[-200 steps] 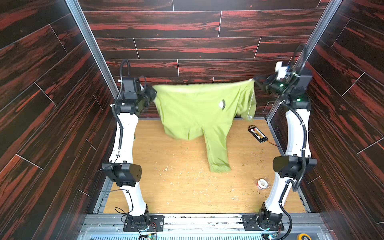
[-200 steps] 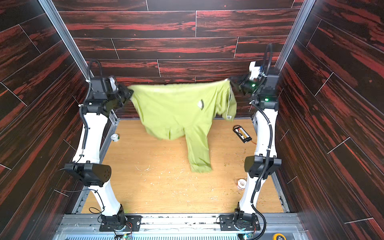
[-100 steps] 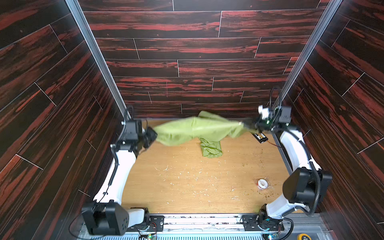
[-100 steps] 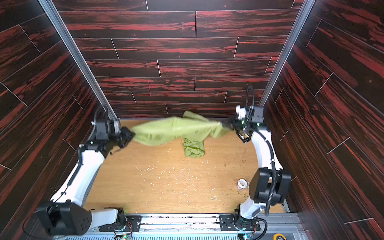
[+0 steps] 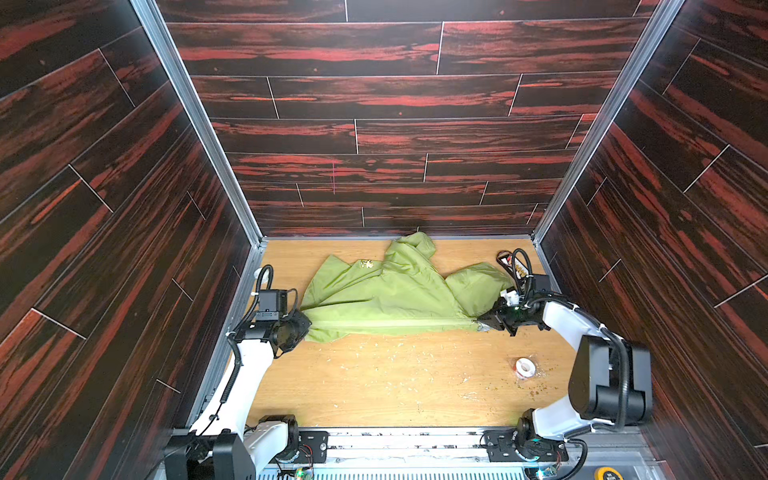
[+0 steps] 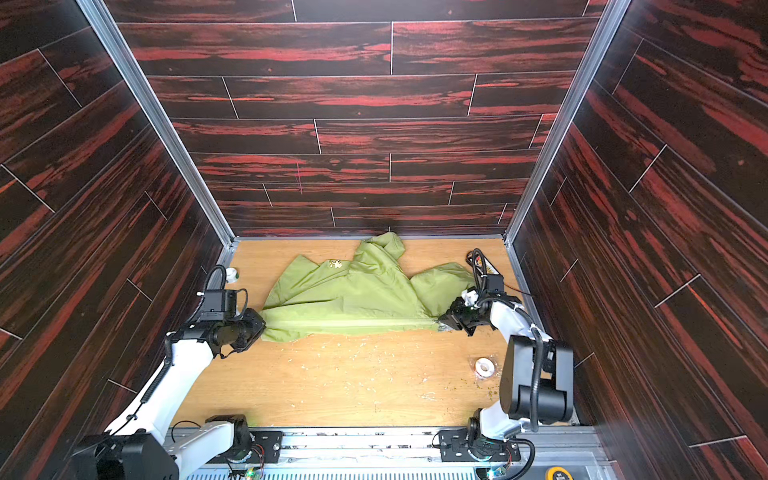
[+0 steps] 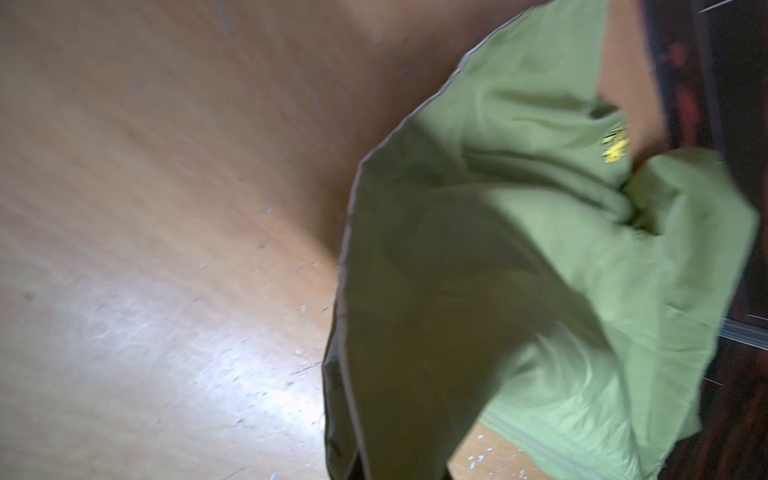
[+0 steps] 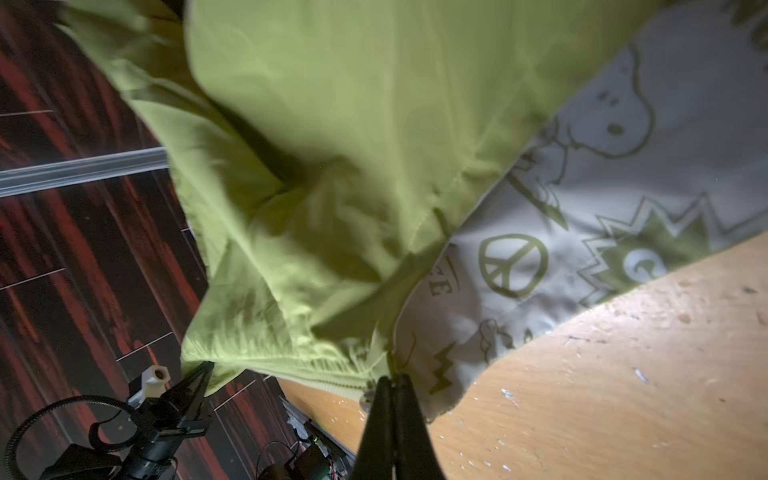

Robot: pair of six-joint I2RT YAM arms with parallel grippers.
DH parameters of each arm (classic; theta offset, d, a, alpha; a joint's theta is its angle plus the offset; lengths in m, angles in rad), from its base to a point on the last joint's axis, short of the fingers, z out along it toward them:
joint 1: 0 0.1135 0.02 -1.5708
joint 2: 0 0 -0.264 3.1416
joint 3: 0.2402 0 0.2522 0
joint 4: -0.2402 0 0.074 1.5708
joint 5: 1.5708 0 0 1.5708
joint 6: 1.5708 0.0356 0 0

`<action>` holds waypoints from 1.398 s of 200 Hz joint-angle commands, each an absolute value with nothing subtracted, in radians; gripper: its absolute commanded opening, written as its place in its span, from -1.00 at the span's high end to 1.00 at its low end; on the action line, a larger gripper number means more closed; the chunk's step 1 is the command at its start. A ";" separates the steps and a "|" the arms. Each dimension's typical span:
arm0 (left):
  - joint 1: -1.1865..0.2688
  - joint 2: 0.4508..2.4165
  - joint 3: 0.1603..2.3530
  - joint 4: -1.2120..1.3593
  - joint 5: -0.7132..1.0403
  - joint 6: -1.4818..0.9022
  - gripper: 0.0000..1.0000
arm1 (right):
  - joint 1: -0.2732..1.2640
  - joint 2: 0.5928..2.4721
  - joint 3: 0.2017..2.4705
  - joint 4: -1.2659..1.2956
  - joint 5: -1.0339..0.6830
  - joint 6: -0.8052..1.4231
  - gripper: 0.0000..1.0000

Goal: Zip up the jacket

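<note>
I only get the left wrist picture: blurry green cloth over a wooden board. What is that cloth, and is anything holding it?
Observer: In both top views it is a jacket lying on the table, stretched between the left tool and the right tool.
Operator: Does the right one really grip it?
Observer: Yes. In the right wrist view its jaws are pinched together on the jacket's edge.
Operator: Is there anything at that end besides green?
Observer: A white lining with cartoon prints shows right beside that tool.
</note>
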State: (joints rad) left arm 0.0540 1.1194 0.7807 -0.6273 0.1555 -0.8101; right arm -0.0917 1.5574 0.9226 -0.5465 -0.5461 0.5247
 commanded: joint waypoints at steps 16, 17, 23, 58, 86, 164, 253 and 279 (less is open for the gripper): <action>0.078 1.190 0.884 -0.836 -0.012 -0.753 0.12 | -0.116 1.541 0.952 -0.618 -0.360 0.506 -0.13; 0.078 1.191 0.886 -0.840 -0.016 -0.754 0.05 | -0.117 1.541 0.954 -0.621 -0.358 0.507 -0.15; 0.078 1.192 0.900 -0.862 -0.042 -0.755 -0.23 | -0.124 1.536 0.965 -0.640 -0.314 0.511 -0.28; 0.078 1.131 0.964 -0.925 -0.149 -0.773 -0.67 | -0.143 1.453 1.023 -0.673 -0.225 0.528 -0.52; 0.078 0.985 0.962 -0.800 -0.246 -0.764 -0.72 | -0.143 1.345 1.084 -0.615 -0.151 0.547 -0.62; 0.077 0.825 0.587 0.306 -0.451 -0.358 -0.99 | -0.101 1.111 0.900 0.144 0.288 0.265 -0.97; 0.075 1.265 0.530 0.379 -0.460 -0.208 -0.99 | -0.086 1.343 0.504 0.578 0.275 0.135 -0.93; 0.073 1.389 0.508 0.534 -0.409 -0.222 -0.99 | -0.077 1.458 0.457 0.768 0.239 0.124 -0.94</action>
State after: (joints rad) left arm 0.0731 1.3190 0.5198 0.3401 -0.4274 -0.2367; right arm -0.0868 1.3750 0.4706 0.5041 0.2794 0.1524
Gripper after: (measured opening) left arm 0.995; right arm 0.970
